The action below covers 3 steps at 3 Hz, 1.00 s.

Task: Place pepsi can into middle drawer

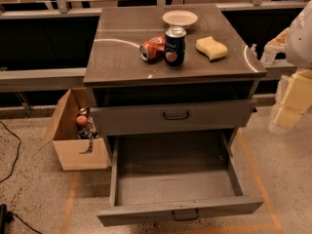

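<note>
The pepsi can (174, 47) stands upright on the grey cabinet top (122, 52), near its front middle. It is dark blue with a round red-white-blue logo and a silver top. The middle drawer (146, 179) is pulled far out below and holds nothing; its dark bar handle (185, 214) faces me. My gripper (282, 121) hangs at the right edge of the view, beside the cabinet's right side. It is well to the right of the can, higher than it, and touches nothing.
A crushed red-orange can (152, 48) lies touching the pepsi can's left side. A yellow sponge (211, 48) lies to its right and a white bowl (180, 18) behind. The upper drawer (146, 118) is slightly out. A cardboard box (73, 145) stands on the floor at left.
</note>
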Tool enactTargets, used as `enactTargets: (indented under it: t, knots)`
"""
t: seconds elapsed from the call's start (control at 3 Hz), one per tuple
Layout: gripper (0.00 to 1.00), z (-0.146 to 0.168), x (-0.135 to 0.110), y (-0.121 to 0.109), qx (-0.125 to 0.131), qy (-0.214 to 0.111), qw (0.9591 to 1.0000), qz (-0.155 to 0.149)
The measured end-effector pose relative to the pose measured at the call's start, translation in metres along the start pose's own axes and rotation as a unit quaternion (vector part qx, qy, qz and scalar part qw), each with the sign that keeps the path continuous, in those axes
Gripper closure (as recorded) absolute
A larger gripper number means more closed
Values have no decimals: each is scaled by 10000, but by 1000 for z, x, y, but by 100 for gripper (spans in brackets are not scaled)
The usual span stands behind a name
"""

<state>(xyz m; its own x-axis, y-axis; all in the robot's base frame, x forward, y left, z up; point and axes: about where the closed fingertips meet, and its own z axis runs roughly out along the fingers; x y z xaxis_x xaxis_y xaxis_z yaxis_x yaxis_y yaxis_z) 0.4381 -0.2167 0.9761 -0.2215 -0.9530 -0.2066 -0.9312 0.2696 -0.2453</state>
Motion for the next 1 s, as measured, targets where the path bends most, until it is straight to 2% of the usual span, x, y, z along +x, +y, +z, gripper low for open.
enactTargets:
  t: [0.33, 0.67, 1.0]
  knots:
    - [0, 0, 0, 0, 1, 0, 10000, 0]
    - [0, 5, 0, -9, 132, -261, 9994, 182]
    - [0, 23, -1, -50, 462, -1189, 9894, 699]
